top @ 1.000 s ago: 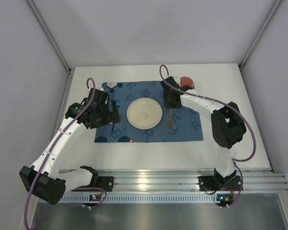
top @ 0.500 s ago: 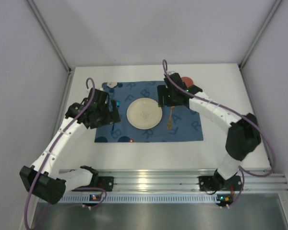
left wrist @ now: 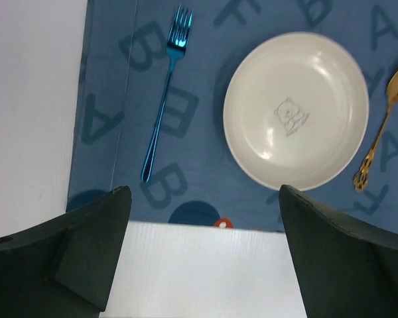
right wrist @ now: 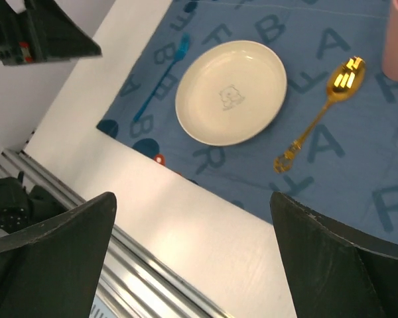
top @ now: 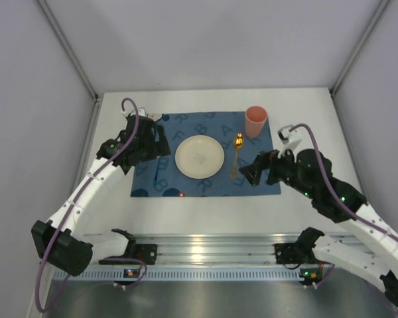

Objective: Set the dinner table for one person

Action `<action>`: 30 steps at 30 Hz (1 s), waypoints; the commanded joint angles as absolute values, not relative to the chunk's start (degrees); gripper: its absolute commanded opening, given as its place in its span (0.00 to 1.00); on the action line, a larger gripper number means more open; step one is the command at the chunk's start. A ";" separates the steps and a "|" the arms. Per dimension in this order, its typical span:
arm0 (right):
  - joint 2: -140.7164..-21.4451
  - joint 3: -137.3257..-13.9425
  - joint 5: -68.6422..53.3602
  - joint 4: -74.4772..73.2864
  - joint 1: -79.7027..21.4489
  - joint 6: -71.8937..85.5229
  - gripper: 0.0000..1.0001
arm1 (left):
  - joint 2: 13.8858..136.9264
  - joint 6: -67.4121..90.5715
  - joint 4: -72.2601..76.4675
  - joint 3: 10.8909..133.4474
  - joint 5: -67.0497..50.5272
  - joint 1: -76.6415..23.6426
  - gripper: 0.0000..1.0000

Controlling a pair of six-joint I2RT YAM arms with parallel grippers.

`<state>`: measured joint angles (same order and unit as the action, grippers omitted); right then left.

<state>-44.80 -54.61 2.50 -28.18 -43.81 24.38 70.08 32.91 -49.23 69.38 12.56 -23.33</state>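
On the white dinner table lies a dark blue lettered placemat. A cream plate sits at the mat's middle, with a gold spoon to its right and a pink cup upright at the back right corner. Left of the plate lies a blue fork. My left gripper hangs open above the mat's left part with nothing between its fingers. Raised over the mat's near right edge, my right gripper is open and empty too. The right wrist view shows the plate, spoon and fork.
A silver aluminium rail runs along the near edge by the arm bases. Grey walls with metal posts close in the left, right and back. The left arm shows at the top left of the right wrist view.
My right arm has drawn back from the gold spoon beside the plate toward the near right, its jaws opening. The cup now stands uncovered. My left gripper shifted slightly toward the back.
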 commanded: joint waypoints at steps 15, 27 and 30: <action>-34.89 -51.16 17.76 -39.03 -43.95 27.07 1.00 | 52.48 15.29 -11.07 49.75 24.08 -24.70 0.99; -33.40 -46.14 14.33 -35.86 -43.95 26.10 1.00 | 43.07 13.54 -15.29 42.63 25.58 -24.70 0.99; -34.19 -46.23 14.33 -35.60 -44.03 25.58 1.00 | 41.66 13.10 -15.38 41.93 25.93 -24.70 0.99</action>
